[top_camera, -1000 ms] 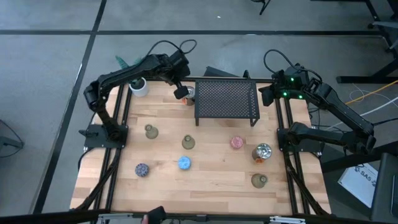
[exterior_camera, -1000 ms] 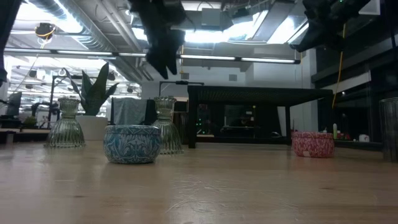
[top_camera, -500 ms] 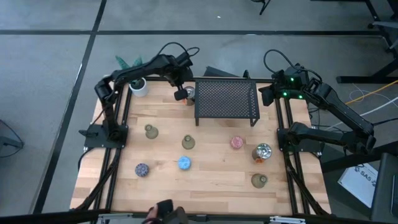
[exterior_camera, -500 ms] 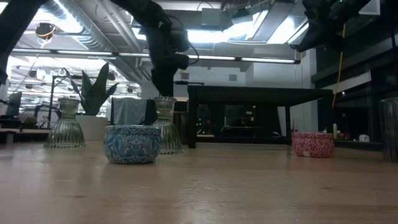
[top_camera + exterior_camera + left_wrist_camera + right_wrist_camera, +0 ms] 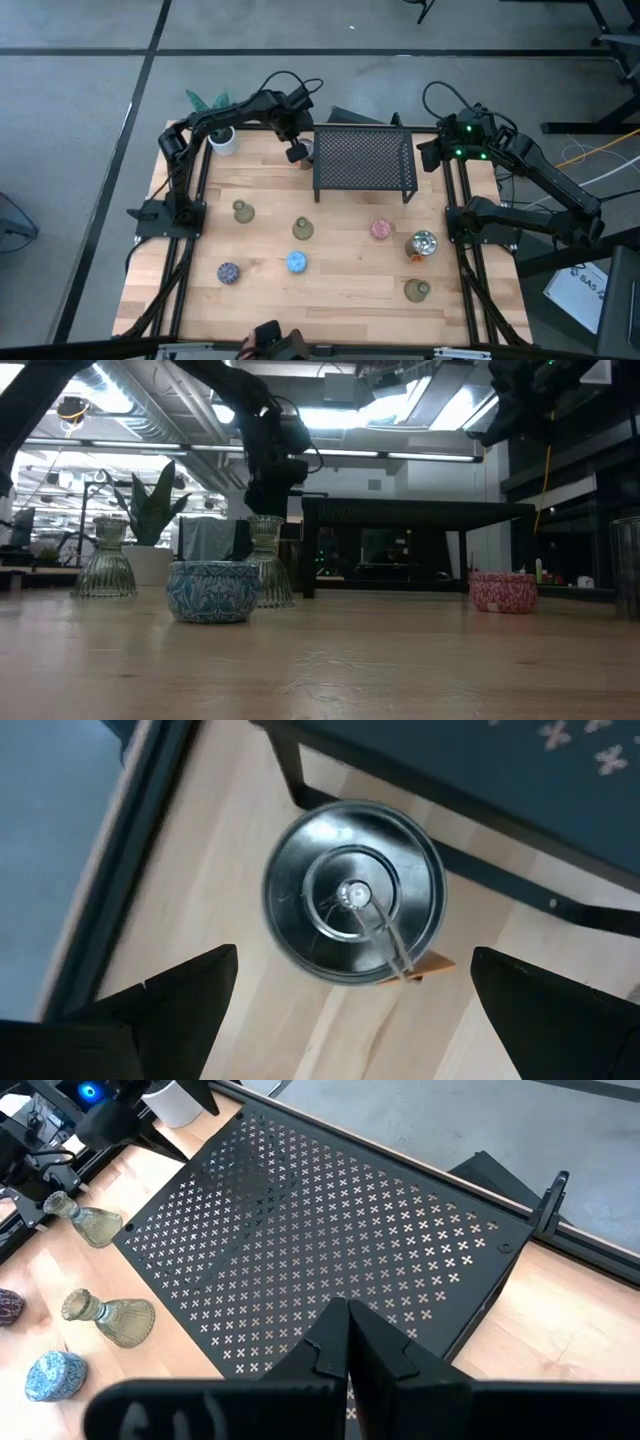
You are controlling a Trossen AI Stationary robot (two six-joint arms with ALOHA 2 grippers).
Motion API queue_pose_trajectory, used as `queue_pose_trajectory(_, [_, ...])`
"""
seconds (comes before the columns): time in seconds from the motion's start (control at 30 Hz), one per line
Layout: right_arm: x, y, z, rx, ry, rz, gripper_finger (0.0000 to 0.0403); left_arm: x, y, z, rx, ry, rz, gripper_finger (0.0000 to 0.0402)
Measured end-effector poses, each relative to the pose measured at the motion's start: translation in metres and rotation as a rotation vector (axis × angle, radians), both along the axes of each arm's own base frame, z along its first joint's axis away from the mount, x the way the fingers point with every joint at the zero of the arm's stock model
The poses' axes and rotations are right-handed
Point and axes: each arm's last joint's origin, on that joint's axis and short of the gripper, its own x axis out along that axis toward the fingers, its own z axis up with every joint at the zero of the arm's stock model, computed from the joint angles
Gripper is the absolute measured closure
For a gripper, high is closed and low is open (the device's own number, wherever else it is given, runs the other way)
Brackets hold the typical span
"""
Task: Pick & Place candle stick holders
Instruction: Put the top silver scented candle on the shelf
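The silvery candle stick holder [image 5: 354, 892] with the orange accent sits on the wood at the back of the table [image 5: 350, 270], right by the left back leg of the black mesh rack [image 5: 364, 160], and the left gripper [image 5: 296, 153] hangs straight over it, jaws wide open and not touching. Only the left wrist view looks down into its round top. The right gripper [image 5: 347, 1342] is pinched closed above the rack, and the only writing, on a paper off-table, is too small to read.

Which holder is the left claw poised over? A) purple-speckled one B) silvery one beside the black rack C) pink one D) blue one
B: the left claw stands open directly above the silvery holder next to the black rack, fingers either side and not touching it.
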Motion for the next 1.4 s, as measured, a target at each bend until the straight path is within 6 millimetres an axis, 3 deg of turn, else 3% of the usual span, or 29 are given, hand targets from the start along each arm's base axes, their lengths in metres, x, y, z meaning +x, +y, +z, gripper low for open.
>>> queue_pose_trajectory(0.33, [0.0, 0.0, 0.0, 0.002, 0.002, -0.001, 0.0395, 0.012, -0.008, -0.002, 0.016, -0.028, -0.017, 0.0001])
queue_pose_trajectory(0.93, [0.0, 0.0, 0.0, 0.007, -0.001, -0.005, 0.0395, 0.025, -0.003, -0.036, 0.029, 0.059, -0.064, 0.0001])
queue_pose_trajectory(1.4, [0.0, 0.0, 0.0, 0.008, -0.002, -0.008, 0.0395, 0.027, -0.001, -0.036, 0.045, 0.033, -0.067, 0.0003])
